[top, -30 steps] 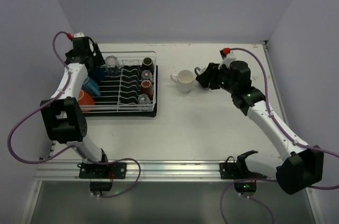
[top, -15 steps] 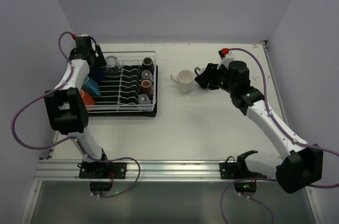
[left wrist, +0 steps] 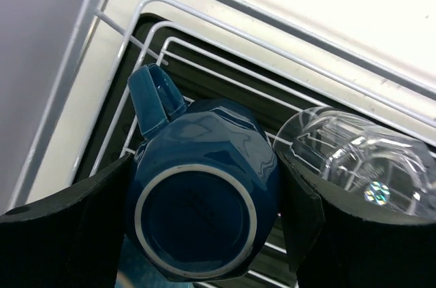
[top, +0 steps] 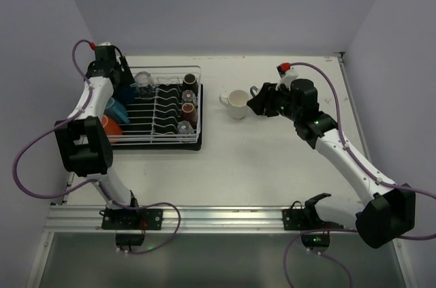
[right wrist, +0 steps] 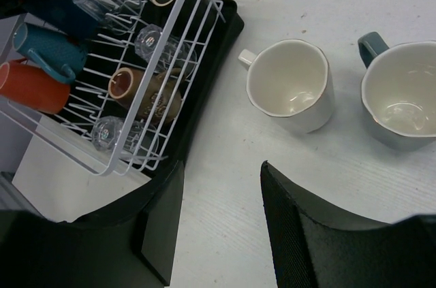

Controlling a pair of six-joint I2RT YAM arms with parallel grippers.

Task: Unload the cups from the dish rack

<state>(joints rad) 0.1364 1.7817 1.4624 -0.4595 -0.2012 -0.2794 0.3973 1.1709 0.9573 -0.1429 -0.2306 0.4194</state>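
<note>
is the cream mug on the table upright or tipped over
Upright: the cream mug stands on its base, mouth up, its inside in view.

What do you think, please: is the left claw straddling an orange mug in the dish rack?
No. The left wrist view shows the left claw around a dark blue mug, not an orange one, in the dish rack.

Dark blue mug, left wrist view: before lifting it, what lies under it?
White dish rack wires and black tray show around the dark blue mug. Whatever its mouth rests on is covered by its body.
</note>
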